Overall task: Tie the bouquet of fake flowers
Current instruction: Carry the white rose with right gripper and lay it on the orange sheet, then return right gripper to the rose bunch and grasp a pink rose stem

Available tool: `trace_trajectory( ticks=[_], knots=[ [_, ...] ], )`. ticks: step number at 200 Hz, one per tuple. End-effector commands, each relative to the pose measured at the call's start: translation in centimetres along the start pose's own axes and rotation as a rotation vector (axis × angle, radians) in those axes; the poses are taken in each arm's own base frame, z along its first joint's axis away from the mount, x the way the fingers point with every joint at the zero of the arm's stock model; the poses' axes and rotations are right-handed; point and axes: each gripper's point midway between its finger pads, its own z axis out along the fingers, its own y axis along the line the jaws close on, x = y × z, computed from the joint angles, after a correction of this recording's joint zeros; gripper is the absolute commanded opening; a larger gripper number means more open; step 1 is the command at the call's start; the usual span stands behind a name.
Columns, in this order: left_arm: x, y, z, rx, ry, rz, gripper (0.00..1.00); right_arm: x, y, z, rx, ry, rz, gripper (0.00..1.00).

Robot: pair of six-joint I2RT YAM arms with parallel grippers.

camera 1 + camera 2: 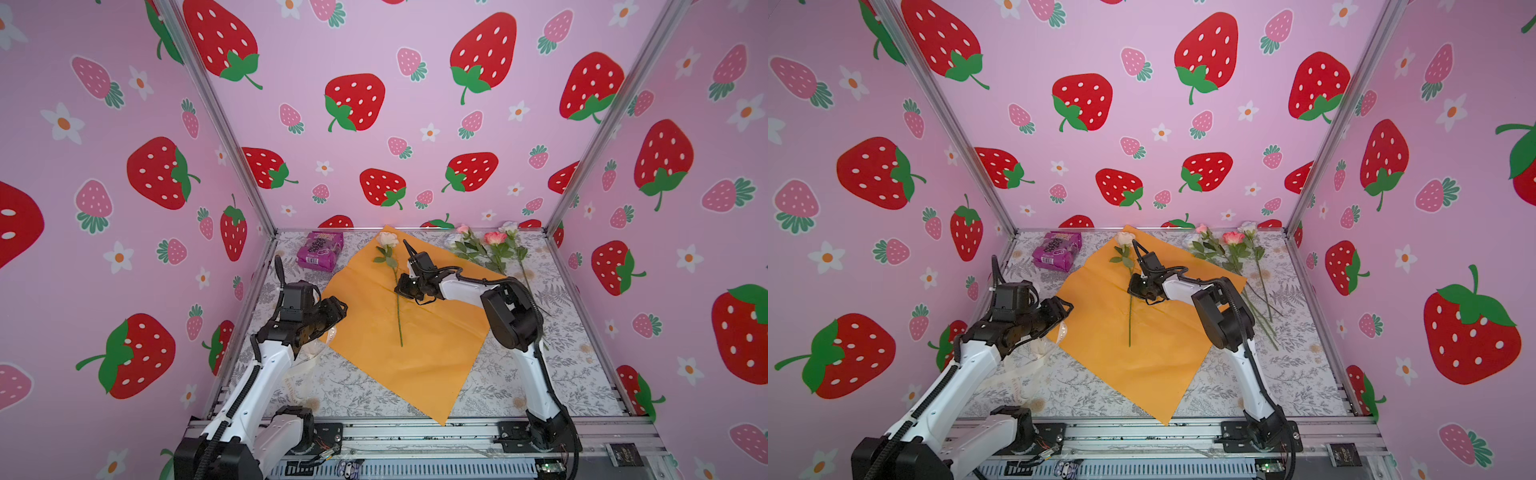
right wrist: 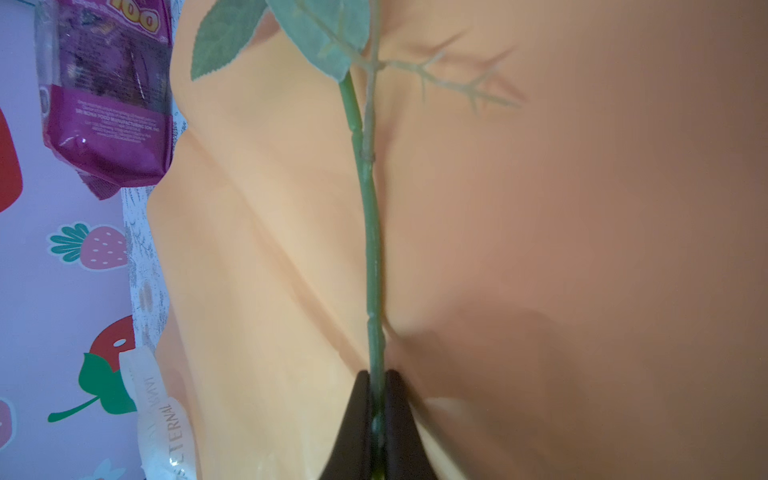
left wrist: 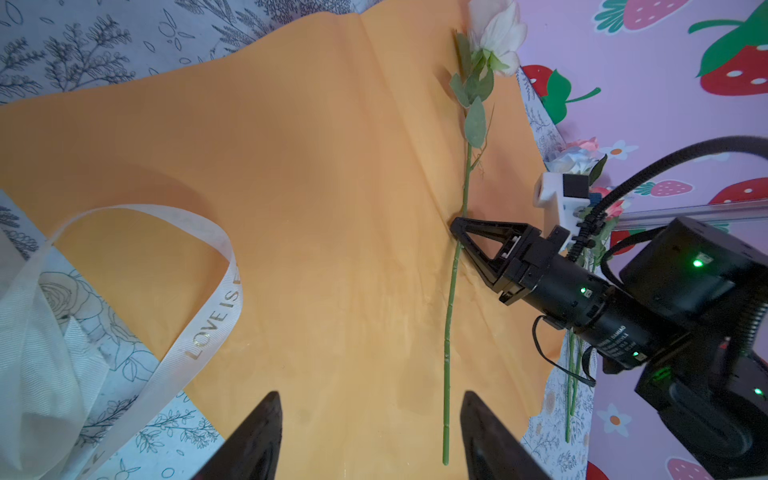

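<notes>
The bouquet of fake flowers lies loose. One white rose rests on the orange wrapping paper, its green stem running toward the front. My right gripper is shut on that stem about halfway along, low on the paper; in the right wrist view the stem runs out from between the gripper tips. Several more roses, pink and white, lie off the paper at the back right. My left gripper hovers open over the paper's left corner, the stem's end well to its right, touching nothing.
A cream printed ribbon loops beside the paper's left edge, under my left arm. A purple snack packet lies at the back left. The floral-print table is boxed in by strawberry-print walls, with a metal rail along the front.
</notes>
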Motion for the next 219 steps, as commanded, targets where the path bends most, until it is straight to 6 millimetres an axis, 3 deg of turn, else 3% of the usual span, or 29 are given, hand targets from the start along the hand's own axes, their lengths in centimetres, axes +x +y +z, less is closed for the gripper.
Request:
trace_trajectory(
  ticks=[1, 15, 72, 99, 125, 147, 180, 209, 219],
  knots=[
    [0.5, 0.3, -0.1, -0.001, 0.019, -0.011, 0.69, 0.3, -0.7, 0.5, 0.041, -0.004, -0.018, 0.08],
    [0.5, 0.2, -0.2, 0.003, 0.021, -0.011, 0.69, 0.2, -0.6, 0.3, 0.044, -0.004, -0.031, 0.16],
    [0.8, -0.2, 0.0, 0.029, 0.037, -0.011, 0.69, -1.3, 1.7, -1.7, 0.012, -0.033, -0.101, 0.22],
    [0.7, -1.3, 0.3, 0.084, 0.055, 0.007, 0.7, -4.1, 3.1, -4.9, 0.011, -0.103, -0.163, 0.26],
    [0.9, -3.0, 1.3, 0.159, 0.107, 0.022, 0.7, -7.7, 1.8, -9.3, 0.052, -0.196, -0.211, 0.36],
    [1.5, -4.9, 2.5, 0.203, 0.158, 0.055, 0.75, -11.1, -3.5, -14.0, 0.189, -0.293, -0.244, 0.37],
    [3.5, -8.6, 4.9, 0.215, 0.242, 0.162, 0.81, -14.5, -15.1, -21.5, 0.359, -0.355, -0.237, 0.35],
    [5.2, -11.6, 7.2, 0.229, 0.306, 0.217, 0.83, -15.8, -23.8, -26.1, 0.524, -0.321, -0.24, 0.33],
    [5.8, -12.6, 7.8, 0.235, 0.326, 0.234, 0.83, -16.0, -25.5, -26.7, 0.535, -0.306, -0.239, 0.32]
  ],
)
